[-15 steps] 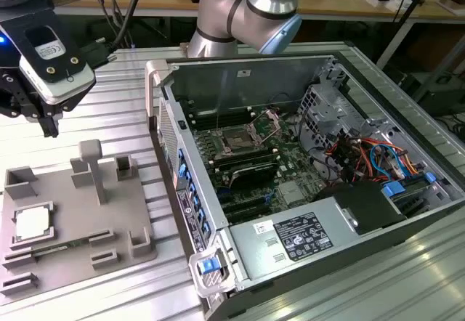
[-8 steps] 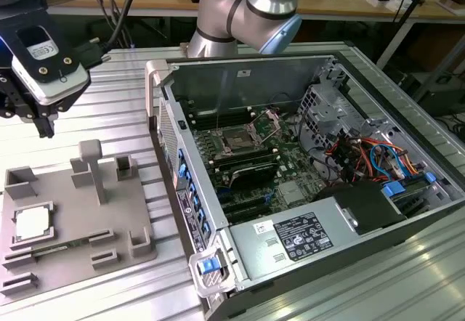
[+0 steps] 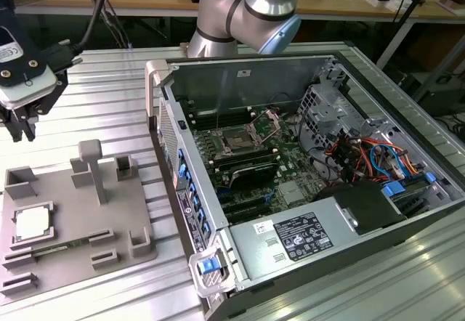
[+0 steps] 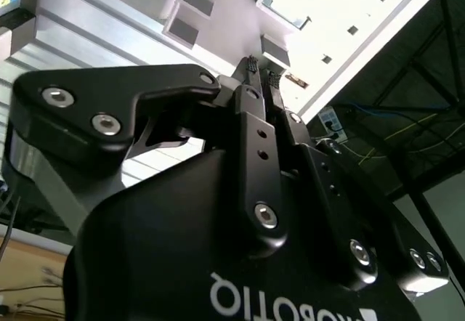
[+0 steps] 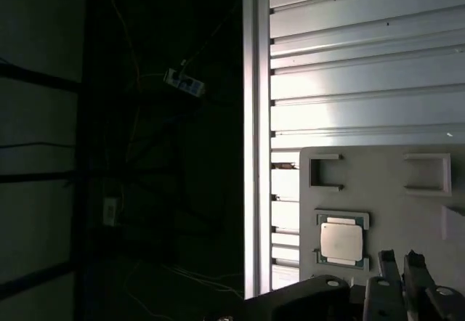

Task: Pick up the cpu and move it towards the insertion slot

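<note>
The cpu (image 3: 33, 223) lies flat in a raised holder on a grey fixture plate (image 3: 73, 205) at the exterior view's left, its silvery top facing up. My gripper (image 3: 23, 133) hangs above and behind it, apart from it, fingers close together with nothing between them. In the first wrist view the cpu (image 5: 341, 240) lies just beyond the fingertips (image 5: 389, 261). The second wrist view shows the two black fingers (image 4: 251, 67) nearly touching. The insertion slot (image 3: 240, 139) sits on the green motherboard inside the open computer case, its metal frame lifted.
The open computer case (image 3: 156, 81) takes up the middle and the exterior view's right, with cables and drive bays inside. Upright posts (image 3: 91, 168) and a thin memory stick (image 3: 62, 246) sit on the fixture plate. The ribbed metal table (image 3: 109, 96) ends beside the plate.
</note>
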Controlling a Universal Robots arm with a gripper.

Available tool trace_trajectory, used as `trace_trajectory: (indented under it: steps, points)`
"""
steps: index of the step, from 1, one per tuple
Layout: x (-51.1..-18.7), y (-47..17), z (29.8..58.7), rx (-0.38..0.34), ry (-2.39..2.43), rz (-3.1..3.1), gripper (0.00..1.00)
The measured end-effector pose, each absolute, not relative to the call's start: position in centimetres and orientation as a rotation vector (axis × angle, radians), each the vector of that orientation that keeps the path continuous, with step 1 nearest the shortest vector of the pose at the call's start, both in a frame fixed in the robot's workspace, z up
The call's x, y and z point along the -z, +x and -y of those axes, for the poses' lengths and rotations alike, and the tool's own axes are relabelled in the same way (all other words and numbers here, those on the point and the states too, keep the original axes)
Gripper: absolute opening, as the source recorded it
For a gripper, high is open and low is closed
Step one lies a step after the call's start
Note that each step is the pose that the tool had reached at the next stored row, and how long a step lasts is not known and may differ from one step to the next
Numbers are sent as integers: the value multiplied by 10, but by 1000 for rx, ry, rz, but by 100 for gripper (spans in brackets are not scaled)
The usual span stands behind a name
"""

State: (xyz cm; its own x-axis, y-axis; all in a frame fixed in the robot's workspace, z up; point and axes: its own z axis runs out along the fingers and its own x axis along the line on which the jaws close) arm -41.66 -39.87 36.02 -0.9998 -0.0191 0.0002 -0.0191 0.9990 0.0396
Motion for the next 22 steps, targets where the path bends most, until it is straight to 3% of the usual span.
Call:
trace_trajectory:
  steps: [8,11,12,13,22]
  points:
    - [-357,-440,404,68,30,3140,34]
    - [-352,-445,407,68,30,3131,55]
    - [-351,-445,408,68,30,3129,55]
    - [-349,-446,410,67,29,3127,62]
    - [-337,-450,417,68,29,3121,62]
